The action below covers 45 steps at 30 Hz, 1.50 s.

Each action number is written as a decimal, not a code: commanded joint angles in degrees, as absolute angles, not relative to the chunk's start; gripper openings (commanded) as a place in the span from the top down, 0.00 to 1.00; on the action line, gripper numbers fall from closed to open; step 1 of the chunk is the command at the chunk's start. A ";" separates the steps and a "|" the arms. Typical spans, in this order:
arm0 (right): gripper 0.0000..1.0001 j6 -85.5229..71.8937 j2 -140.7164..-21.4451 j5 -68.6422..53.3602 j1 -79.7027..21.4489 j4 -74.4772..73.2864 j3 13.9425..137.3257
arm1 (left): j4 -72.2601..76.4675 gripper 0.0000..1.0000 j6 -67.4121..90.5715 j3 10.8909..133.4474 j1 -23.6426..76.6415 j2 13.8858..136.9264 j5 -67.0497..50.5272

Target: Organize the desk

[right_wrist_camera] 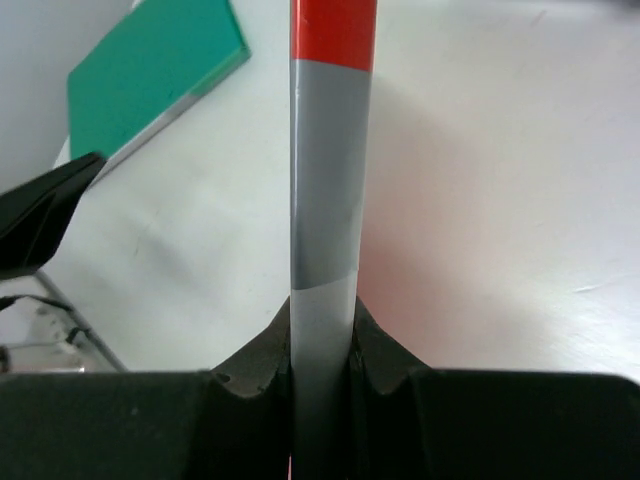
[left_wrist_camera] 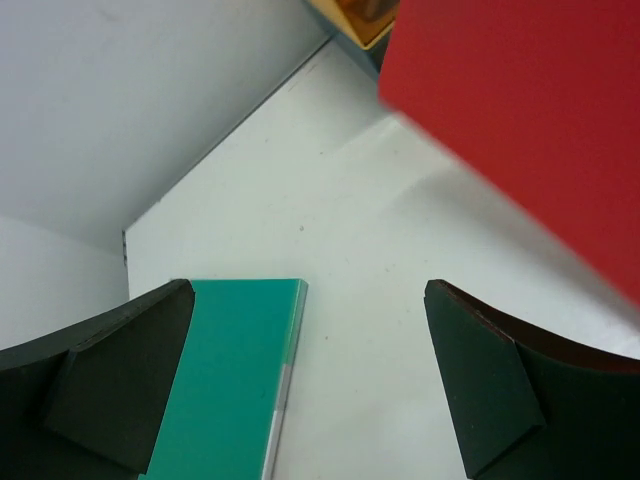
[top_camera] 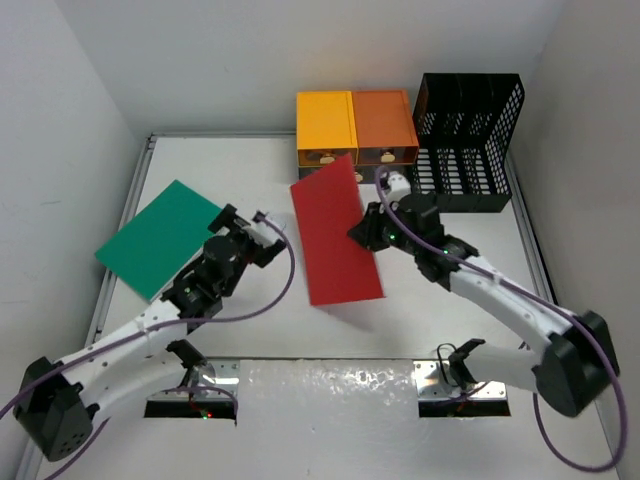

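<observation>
Currently red folder [top_camera: 335, 235] is pinched by right end effector [top_camera: 363, 228]; left end effector [top_camera: 268, 233] is spread. Folder should be carried upright to black mesh file rack [top_camera: 468, 140].

Your left tool [top_camera: 272, 235] has its jaws spread wide, fingers [left_wrist_camera: 120, 380] far apart. Its arm trails back behind the tool, raised and sharply bent at the elbow. Your right tool [top_camera: 366, 228] is pinched on the edge of a red board [top_camera: 335, 240], fingers [right_wrist_camera: 250, 375] pressed to both faces. The right arm bends at the elbow behind its tool, forearm raised.
</observation>
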State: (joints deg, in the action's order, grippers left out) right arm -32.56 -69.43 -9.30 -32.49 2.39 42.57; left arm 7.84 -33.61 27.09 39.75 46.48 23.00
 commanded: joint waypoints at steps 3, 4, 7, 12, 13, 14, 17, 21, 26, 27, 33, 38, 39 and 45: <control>1.00 -21.11 -56.88 6.57 -30.06 -10.00 52.45 | 8.96 0.00 -24.96 33.49 36.30 52.02 19.86; 1.00 -20.31 -55.13 8.24 -29.10 -12.89 53.60 | 9.14 0.00 -25.31 33.31 36.12 52.73 20.56; 1.00 -17.23 -53.97 13.53 -27.17 -16.77 57.82 | 8.53 0.00 -24.61 33.40 34.81 55.10 21.89; 1.00 -11.97 -53.88 20.72 -25.32 -18.90 64.32 | 7.91 0.00 -24.08 33.58 32.08 55.55 21.09; 1.00 -11.08 -53.96 22.31 -25.05 -18.90 65.38 | 7.91 0.01 -24.08 33.49 31.91 55.37 21.01; 1.00 -9.94 -54.40 23.80 -25.05 -18.64 67.39 | 7.91 0.01 -24.08 33.40 31.47 54.85 21.01; 1.00 -3.88 -55.89 28.82 -24.61 -15.48 70.65 | 8.09 0.00 -24.17 33.05 30.59 54.23 21.62; 1.00 6.93 -59.84 32.59 -22.33 -7.07 73.74 | 8.17 0.00 -24.26 33.05 29.18 54.75 22.67; 1.00 8.89 -65.12 27.79 -14.00 -0.36 76.02 | 7.39 0.01 -23.73 34.01 25.23 56.51 22.24; 1.00 7.92 -66.61 26.29 -12.67 1.56 76.46 | 7.21 0.00 -23.73 33.93 24.79 56.77 21.98; 1.00 2.64 -71.10 17.59 -6.16 8.87 77.25 | 7.64 0.00 -23.99 34.01 23.64 59.32 22.24; 1.00 0.88 -74.88 12.67 -4.66 8.09 79.98 | 8.17 0.01 -24.52 34.10 22.85 61.35 23.11; 1.00 0.88 -74.80 12.05 -4.66 8.09 79.98 | 8.35 0.00 -24.61 34.19 22.68 61.61 23.20; 1.00 2.81 -74.53 10.89 -4.22 7.82 80.77 | 8.70 0.00 -25.14 34.72 21.71 62.58 24.17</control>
